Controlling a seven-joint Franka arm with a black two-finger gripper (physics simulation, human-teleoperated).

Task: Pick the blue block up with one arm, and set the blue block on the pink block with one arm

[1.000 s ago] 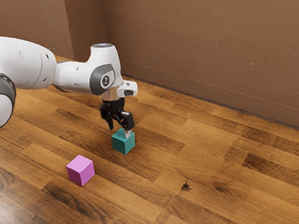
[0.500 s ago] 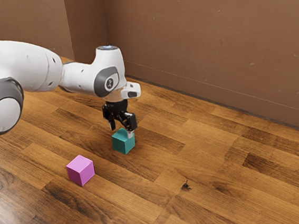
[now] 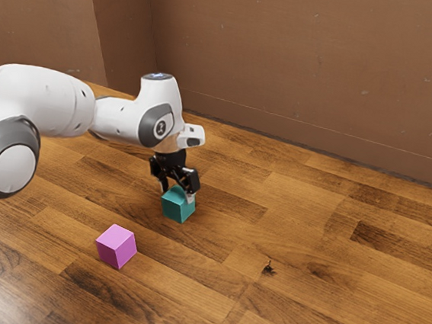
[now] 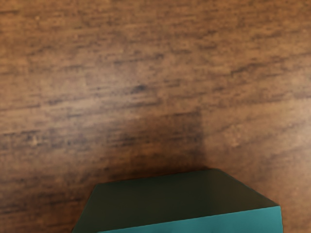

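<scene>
1. At the left of the exterior frame, the white arm (image 3: 45, 107) came in from the edge and reached toward the centre, its wrist bent down over the wooden surface (image 3: 329, 257).
2. In the lower left of centre, the pink block (image 3: 115, 246) lay flat on the wood, alone and well apart from the hand.
3. Just left of centre, the black gripper (image 3: 177, 189) pointed downward right over the blue block (image 3: 175, 206), which looked teal. Its claw was spread about as wide as the block, the tips down at the block's top edges; contact could not be made out.
4. The blue block rested on the wood, up and to the right of the pink block, the two not touching.
5. In the wrist view, the blue block (image 4: 180, 199) sat directly under the hand, casting a shadow on the wood grain (image 4: 146, 73) beyond it.
6. Right of centre, a small dark speck (image 3: 268, 268) marked the wood.
7. Across the top, a brown wall (image 3: 325, 58) closed the scene.
</scene>
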